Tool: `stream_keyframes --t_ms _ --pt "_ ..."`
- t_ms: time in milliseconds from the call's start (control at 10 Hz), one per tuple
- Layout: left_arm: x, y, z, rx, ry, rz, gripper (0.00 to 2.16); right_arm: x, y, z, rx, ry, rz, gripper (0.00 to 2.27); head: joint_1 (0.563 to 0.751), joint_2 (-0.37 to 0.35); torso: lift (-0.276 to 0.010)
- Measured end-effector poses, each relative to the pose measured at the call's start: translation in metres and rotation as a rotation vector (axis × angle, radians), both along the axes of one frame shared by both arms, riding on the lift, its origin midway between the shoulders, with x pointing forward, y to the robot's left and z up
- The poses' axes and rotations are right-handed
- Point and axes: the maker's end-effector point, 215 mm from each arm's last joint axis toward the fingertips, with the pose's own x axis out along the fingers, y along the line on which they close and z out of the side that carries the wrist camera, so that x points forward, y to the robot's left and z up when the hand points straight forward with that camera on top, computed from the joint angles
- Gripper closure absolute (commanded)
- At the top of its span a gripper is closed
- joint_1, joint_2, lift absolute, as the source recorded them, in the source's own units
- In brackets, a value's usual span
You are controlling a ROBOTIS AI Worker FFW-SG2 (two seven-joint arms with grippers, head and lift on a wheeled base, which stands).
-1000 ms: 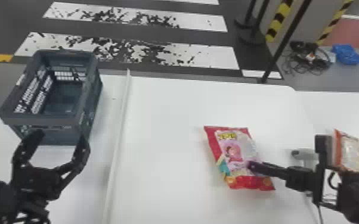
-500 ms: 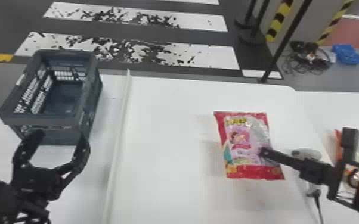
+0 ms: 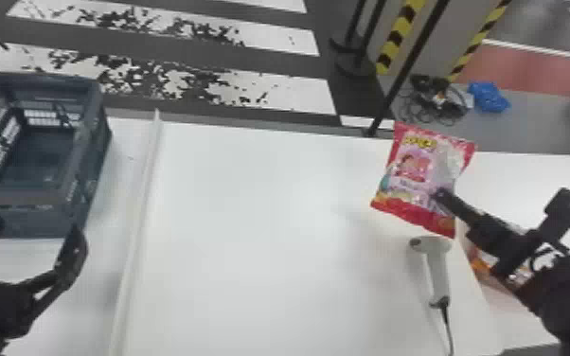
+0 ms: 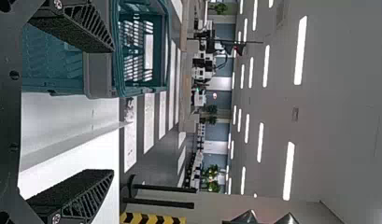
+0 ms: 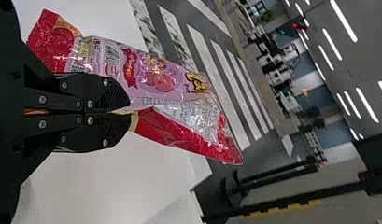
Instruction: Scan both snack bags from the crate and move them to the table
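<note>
My right gripper (image 3: 440, 196) holds a pink and red snack bag (image 3: 412, 165) raised above the right part of the table, just beyond the grey scanner (image 3: 438, 270). In the right wrist view my right gripper (image 5: 128, 112) is shut on the edge of the snack bag (image 5: 156, 77). Partly hidden behind the right arm, another snack bag (image 3: 483, 262) lies right of the scanner. My left gripper (image 3: 28, 232) waits at the near side of the crate (image 3: 19, 196); in the left wrist view the left gripper (image 4: 111, 112) is open, the crate (image 4: 100, 77) beyond it.
A raised white strip (image 3: 139, 227) runs along the table (image 3: 251, 227) between the crate and the scanner. The scanner's cable trails toward the near edge. Beyond the table's far edge, a black post, cables and a blue bundle (image 3: 487, 97) are on the floor.
My right gripper has carried the pink and red bag up and away toward the table's far right, tilting it. More of the scanner is uncovered. The left arm has kept still.
</note>
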Motion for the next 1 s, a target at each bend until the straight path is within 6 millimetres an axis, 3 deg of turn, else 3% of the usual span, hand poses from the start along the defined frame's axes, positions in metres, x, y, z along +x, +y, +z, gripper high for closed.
stream_keyframes --t_ms 300,600,900,1000 --pt "0.001 0.001 -0.006 0.008 0.011 -0.002 0.07 0.022 -0.095 0.007 -0.052 -0.089 -0.312 2.24 0.695 -0.35 -0.087" --pt "0.007 -0.011 -0.009 0.002 0.012 -0.021 0.07 0.009 -0.176 0.001 -0.127 -0.076 -0.586 2.16 0.695 -0.35 -0.087" --pt "0.008 -0.016 -0.006 -0.004 0.003 -0.029 0.07 0.007 -0.201 -0.025 -0.19 -0.013 -0.63 2.14 0.695 -0.35 -0.087" --pt "0.008 -0.018 -0.005 -0.006 0.001 -0.031 0.07 0.004 -0.207 -0.035 -0.208 0.012 -0.639 1.98 0.695 -0.35 -0.087"
